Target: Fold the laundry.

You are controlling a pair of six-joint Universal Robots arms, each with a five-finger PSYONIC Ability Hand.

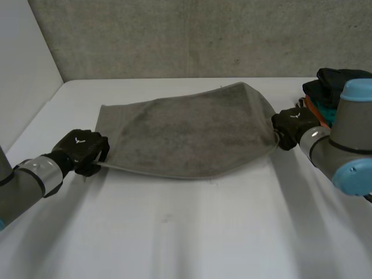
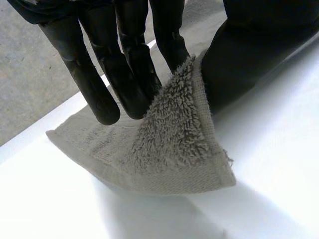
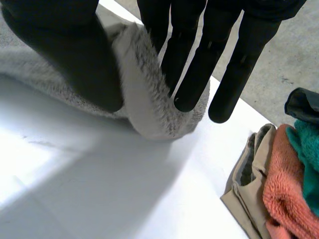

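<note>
Head view, towel: the grey towel (image 1: 186,136) lies spread across the white table (image 1: 186,238), drawn out between the two hands.
Head view, left hand: the left hand (image 1: 81,148) sits at the towel's near left corner. Its fingers are hidden under the back of the hand.
Head view, right hand: the right hand (image 1: 293,123) is at the towel's narrowed right end. The contact itself is hard to make out.
Head view, pile: a pile of clothes (image 1: 328,87) lies at the table's far right, partly behind the right arm (image 1: 343,145) and cut off at the edge.
Left wrist view, grip: the left hand (image 2: 127,64) pinches the towel's corner (image 2: 172,144) between its straight fingers and its thumb. The corner's tip is held up off the table.
Right wrist view, grip: the right hand (image 3: 202,59) clamps a rolled edge of the towel (image 3: 149,107) between thumb and fingers. The rest of the cloth runs behind the thumb.
Right wrist view, pile: beige, orange, teal and dark pieces (image 3: 279,189) lie near the fingertips, apart from the towel. They are cut off, so their kind cannot be told.
</note>
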